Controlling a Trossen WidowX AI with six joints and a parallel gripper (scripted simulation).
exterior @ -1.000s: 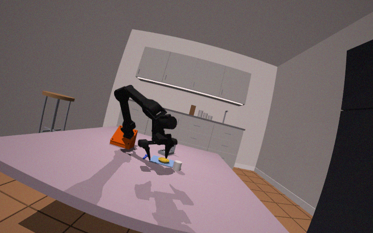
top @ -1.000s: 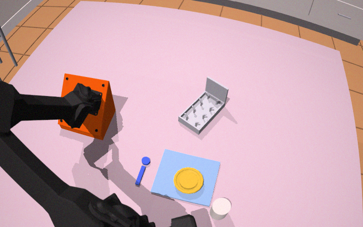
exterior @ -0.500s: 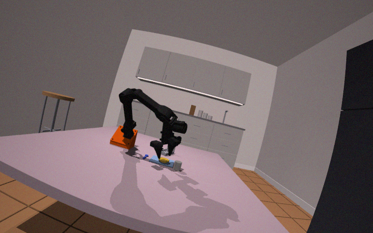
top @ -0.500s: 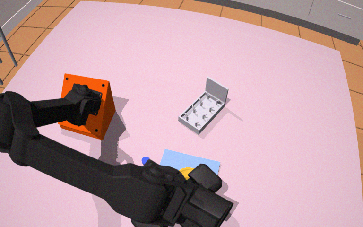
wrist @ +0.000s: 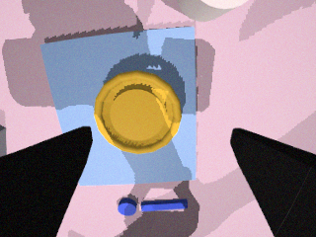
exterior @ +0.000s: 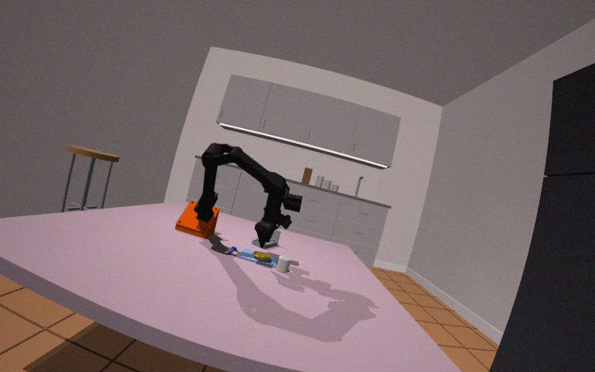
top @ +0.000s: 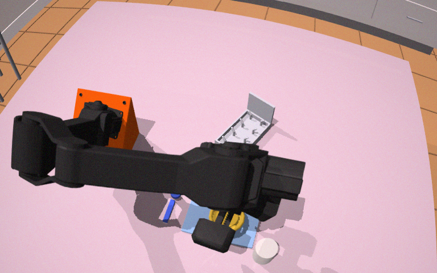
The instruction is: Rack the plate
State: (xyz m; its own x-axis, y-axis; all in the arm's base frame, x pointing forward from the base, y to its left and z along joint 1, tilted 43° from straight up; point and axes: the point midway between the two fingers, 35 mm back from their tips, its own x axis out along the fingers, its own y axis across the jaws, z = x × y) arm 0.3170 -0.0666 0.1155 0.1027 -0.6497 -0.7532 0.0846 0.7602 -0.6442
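Grey walls, wall cabinets (exterior: 307, 120), wooden stool (exterior: 90, 175), orange tiled floor (exterior: 25, 324).

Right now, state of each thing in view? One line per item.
claw: open, holding nothing, above the plate
plate: lying flat on the blue mat, not gripped
blue mat: flat on the table
dish rack: slots all vacant, end panel upright
cup: upright, beside the mat
blue spoon: lying flat on the table, off the mat
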